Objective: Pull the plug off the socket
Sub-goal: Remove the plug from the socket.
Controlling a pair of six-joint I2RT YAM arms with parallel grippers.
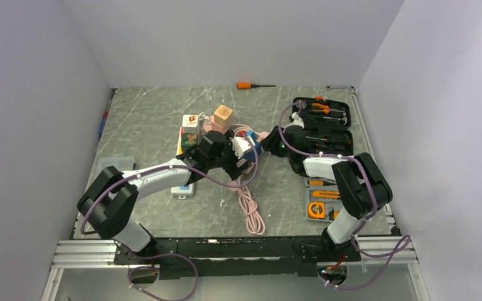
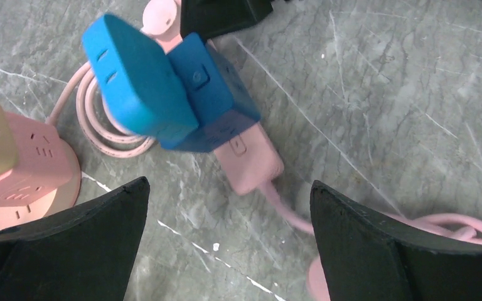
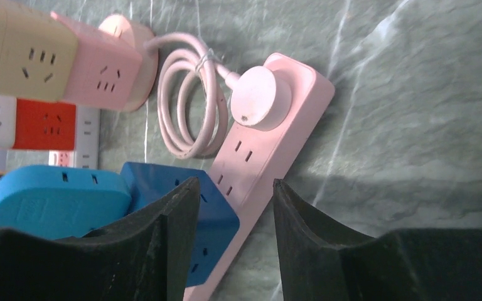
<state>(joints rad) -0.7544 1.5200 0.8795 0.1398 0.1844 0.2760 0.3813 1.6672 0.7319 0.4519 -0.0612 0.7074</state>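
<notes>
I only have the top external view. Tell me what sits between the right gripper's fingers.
Observer: The right wrist view shows the right gripper straddling the pink power strip, beside the blue cube adapter; contact is unclear.
Operator: Report where the plug is.
Observer: A round pink plug sits in the strip's end nearest that gripper.
Operator: Now the other arm.
Observer: The left gripper hangs wide open near the adapter, holding nothing.
</notes>
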